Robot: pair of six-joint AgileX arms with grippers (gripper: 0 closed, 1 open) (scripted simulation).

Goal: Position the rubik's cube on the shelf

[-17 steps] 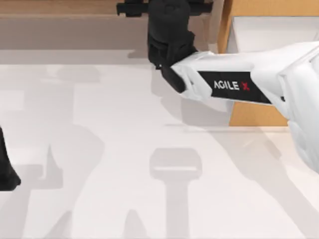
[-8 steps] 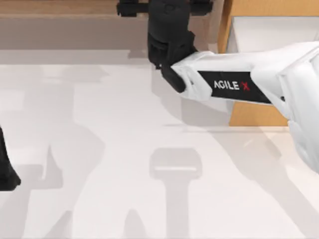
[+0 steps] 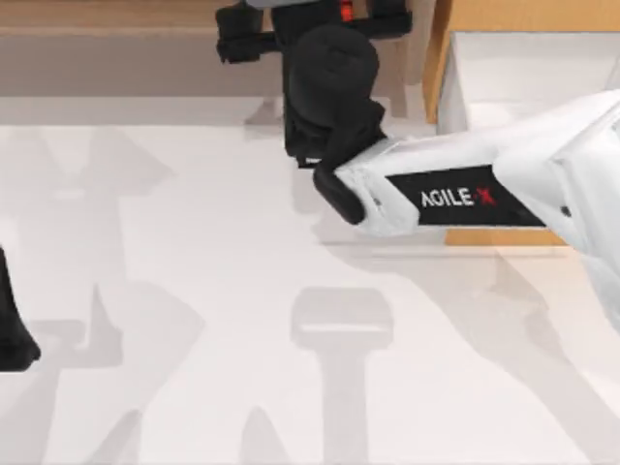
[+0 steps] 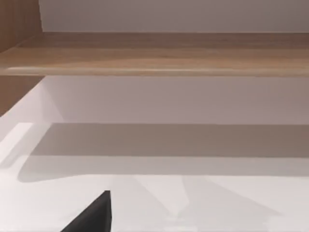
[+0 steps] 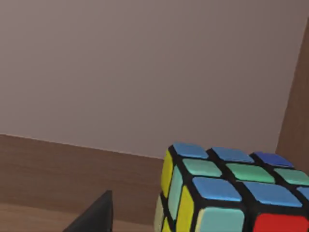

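The right gripper point(image 3: 310, 29), fingers spread apart, sits over the shelf point(image 3: 116, 15) at the table's far edge, with the rubik's cube point(image 5: 227, 191) resting on the board just ahead

Right arm shell point(image 3: 504, 179): you see a glossy white casing, smooth and rounded, widening toward the top view's right edge
Right arm marking point(image 3: 455, 199): a black panel runs along the casing; you read "AGILE" in white letters followed by a red "X"
Right arm wrist point(image 3: 329, 87): matte black, a domed round housing over a blocky black section
Right gripper point(image 3: 312, 24): black crossbar with squared ends and a small red spot near its middle
Left arm point(image 3: 12, 329): you get a black, tapered piece at the top view's left edge
Wrist views: a dark wedge-shaped black part sits at the lower edge of each
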